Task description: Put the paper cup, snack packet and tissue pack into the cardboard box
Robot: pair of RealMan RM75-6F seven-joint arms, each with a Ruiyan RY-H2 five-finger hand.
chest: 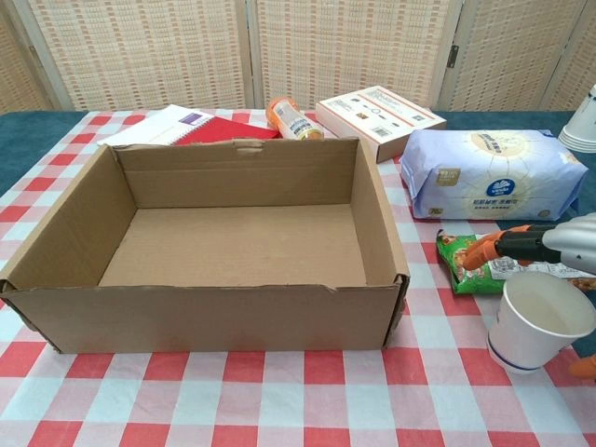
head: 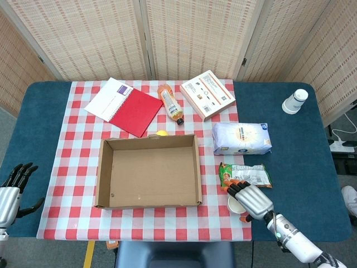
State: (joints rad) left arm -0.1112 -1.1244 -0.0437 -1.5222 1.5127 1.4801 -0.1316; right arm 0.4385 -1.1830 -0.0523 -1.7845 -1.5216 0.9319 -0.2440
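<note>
Paper cup (chest: 538, 321) stood upright on the table (head: 312, 167), right of the cardboard box (head: 149, 170), snack packet (head: 245, 175) just behind it. Right hand (head: 252, 198) was low beside the cup, fingers (chest: 507, 246) spread, apparently not yet gripping; contact unclear. Judged best: wrap the wall gently without crushing, then lift clear of the box rim. Left hand (head: 12, 187) idle, fingers apart, holding nothing.

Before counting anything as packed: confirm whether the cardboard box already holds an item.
No, the cardboard box shows only its bare floor in the chest view.

Overhead head view; low, close chest view
</note>
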